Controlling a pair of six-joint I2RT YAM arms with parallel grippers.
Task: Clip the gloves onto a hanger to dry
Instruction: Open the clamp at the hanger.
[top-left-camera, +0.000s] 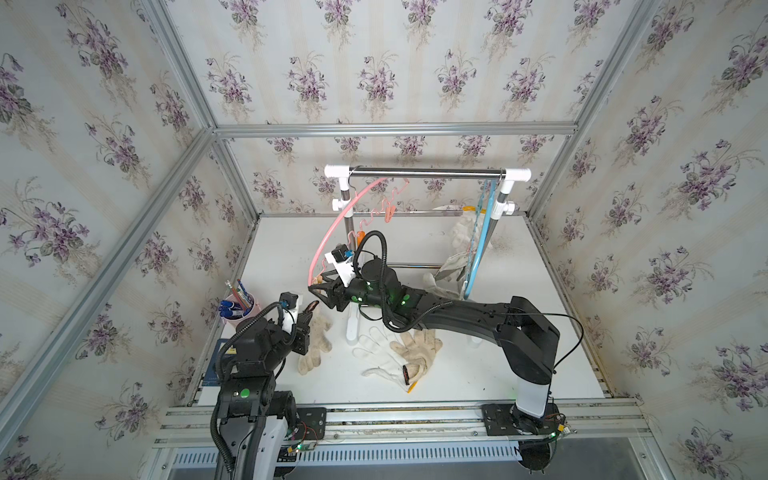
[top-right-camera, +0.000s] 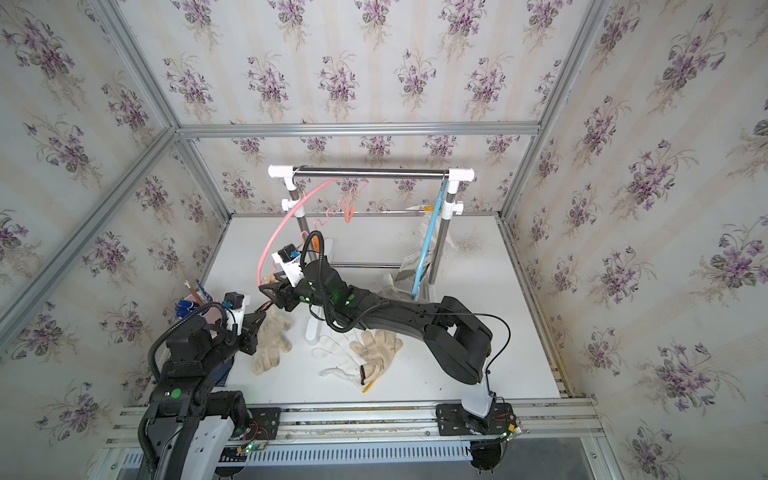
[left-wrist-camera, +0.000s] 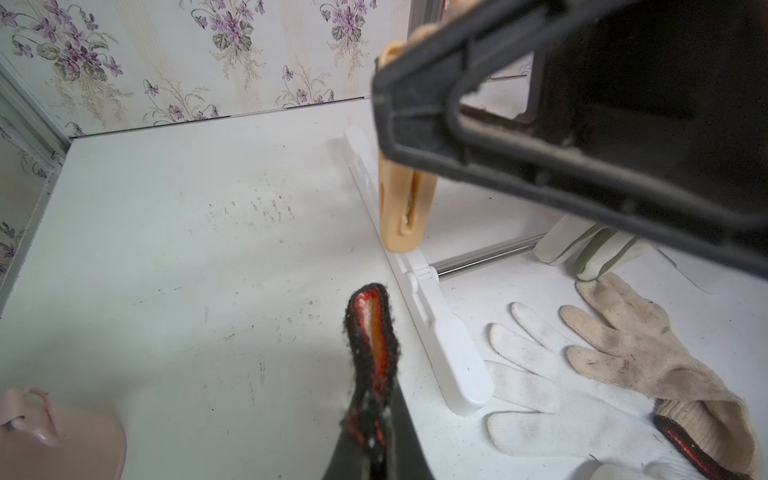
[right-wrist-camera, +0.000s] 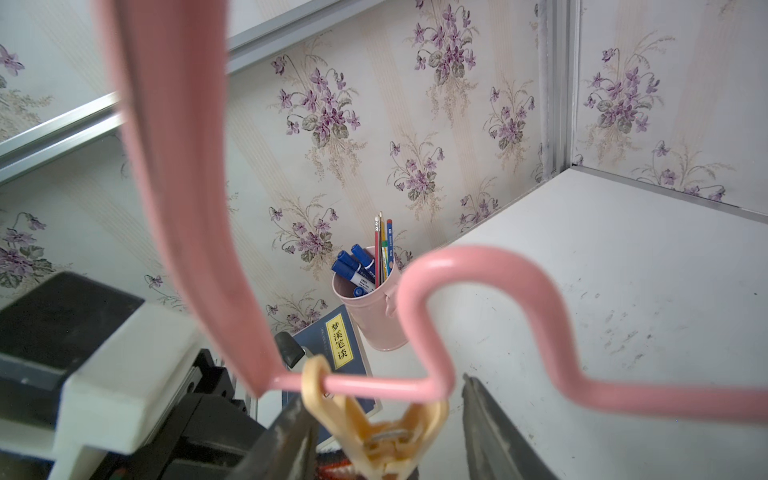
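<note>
Two gloves (top-left-camera: 417, 347) lie on the table (top-left-camera: 291, 249); left hand (top-left-camera: 311, 309) clamps a third glove (top-left-camera: 316, 340), right hand (top-left-camera: 316, 286) gapes around one clip (right-wrist-camera: 374, 436).

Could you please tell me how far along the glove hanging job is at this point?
Done: gloves hang from the blue hanger. In hand: the left gripper pinches a cream glove by its cuff, while the right gripper, jaws open, straddles a clip on the pink hanger. Left: that glove, plus a white glove and a second cream glove lying on the table.
</note>
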